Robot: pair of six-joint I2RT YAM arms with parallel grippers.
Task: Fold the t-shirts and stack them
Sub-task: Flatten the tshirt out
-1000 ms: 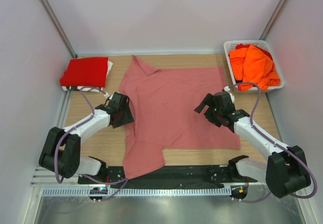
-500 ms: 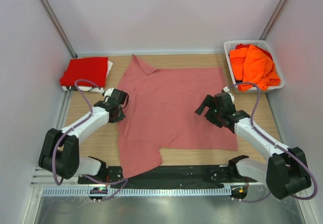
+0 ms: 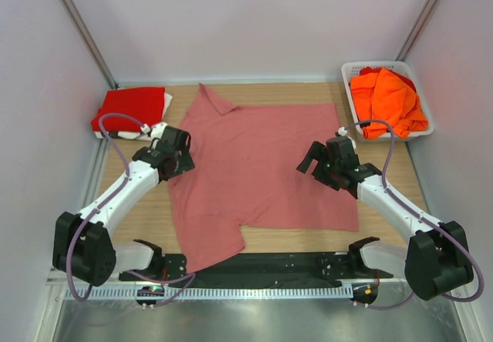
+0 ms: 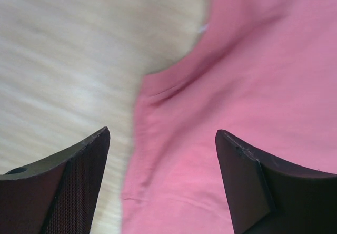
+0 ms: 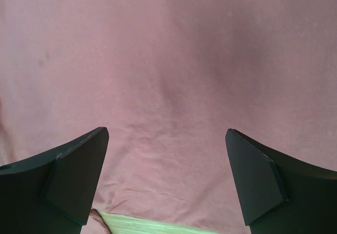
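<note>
A dusty pink t-shirt (image 3: 258,169) lies spread flat in the middle of the wooden table. A sleeve (image 3: 212,238) reaches toward the near edge. My left gripper (image 3: 180,159) hovers open over the shirt's left edge. In the left wrist view that gripper (image 4: 162,134) holds nothing, and the pink cloth's hem (image 4: 138,139) runs below between the fingers. My right gripper (image 3: 311,165) stands open above the shirt's right part. In the right wrist view it (image 5: 167,132) has mostly pink cloth (image 5: 174,76) under it. A folded red t-shirt (image 3: 129,109) lies at the back left. Orange t-shirts (image 3: 389,99) fill the basket.
A white lattice basket (image 3: 348,70) stands at the back right corner. The red shirt rests on something white (image 3: 165,105) near the left wall. White walls enclose the table on three sides. A black rail (image 3: 285,263) runs along the near edge.
The left gripper closed on the shirt's left edge, pulled it to the left, then opened and drew back and left. The whole pink shirt shifted left. The right gripper stayed open, barely moving.
</note>
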